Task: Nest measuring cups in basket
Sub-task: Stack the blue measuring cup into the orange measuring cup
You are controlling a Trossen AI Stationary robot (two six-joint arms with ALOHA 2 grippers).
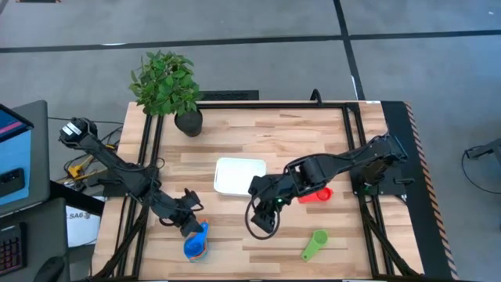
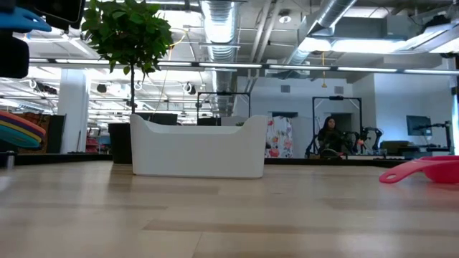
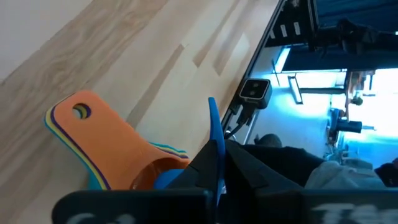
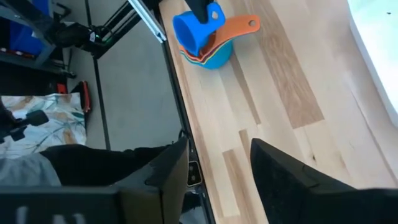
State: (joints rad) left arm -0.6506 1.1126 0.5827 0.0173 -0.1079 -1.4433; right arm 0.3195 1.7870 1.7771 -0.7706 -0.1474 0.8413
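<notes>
We see the left gripper point(image 1: 190, 225) at the table's near left, clenched on the handle of a blue cup point(image 4: 194, 30) held over a nested stack of cups point(image 1: 196, 244) with an orange cup point(image 3: 109, 134) on top. The right gripper point(image 1: 264, 221) hovers mid-table with fingers spread, holding nothing. White basket point(image 1: 239, 176) sits center; red cup point(image 1: 315, 194) right of it, green cup point(image 1: 315, 244) near the front edge.

One basket point(image 1: 239, 175), six-odd cups point(image 1: 196, 241) (mostly stacked).
</notes>
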